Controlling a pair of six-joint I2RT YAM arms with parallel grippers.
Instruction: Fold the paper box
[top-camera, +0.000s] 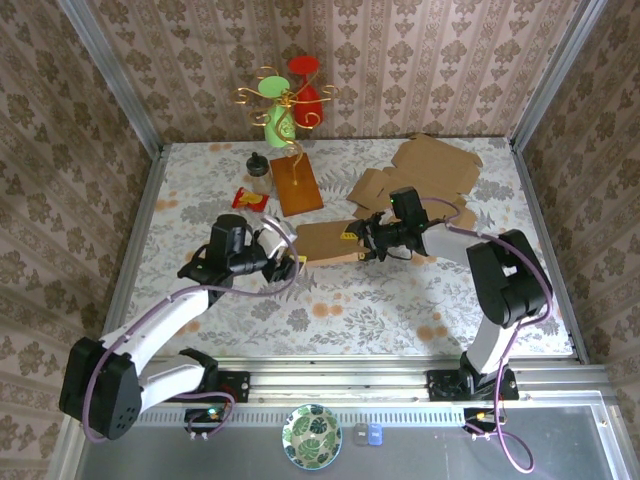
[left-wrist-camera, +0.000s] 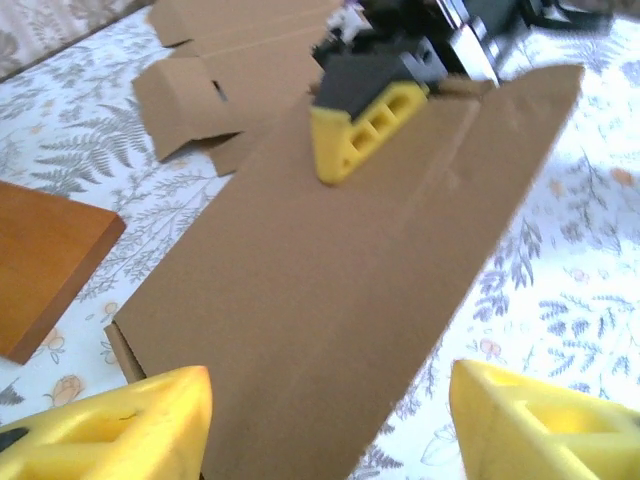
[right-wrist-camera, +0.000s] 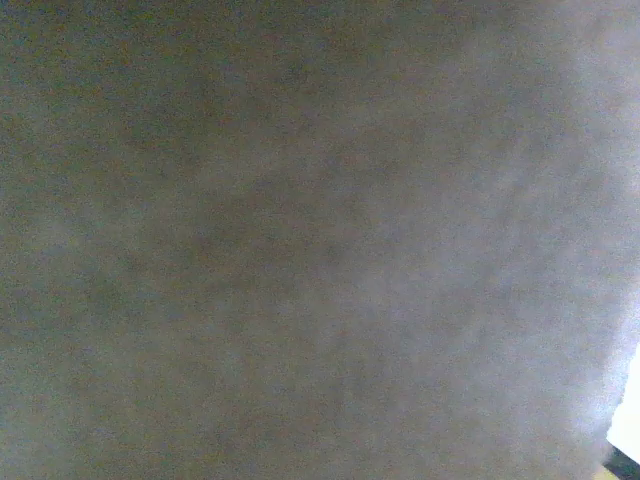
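**A:** From above, where does the paper box (top-camera: 325, 240) lie?

**B:** It is held up above the flowered table (top-camera: 400, 300), about mid-table, stretched between the two arms. The left gripper (top-camera: 288, 262) sits at its left end and the right gripper (top-camera: 362, 240) at its right end. More cardboard pieces (top-camera: 430, 165) lie behind it toward the back wall. A wooden board (top-camera: 297, 185) lies just behind its left end, near a small bottle (top-camera: 259, 172) and a red packet (top-camera: 250, 199).

**A:** And the left wrist camera?

**B:** The brown panel runs away from the lens. The left arm's yellow fingers (left-wrist-camera: 110, 430) stand wide apart, with the panel's near end between them, and they are not closed on it. At the far end, one yellow finger of the right arm (left-wrist-camera: 360, 135) lies on top of the panel near its edge. Its mate is hidden, so whether that gripper clamps the box cannot be told. The board shows at the left, apart from the box.

**A:** The right wrist camera?

**B:** A blurred grey-brown surface sits very close to the lens, with a bright sliver at the lower right corner. It tells nothing about how the jaws stand.
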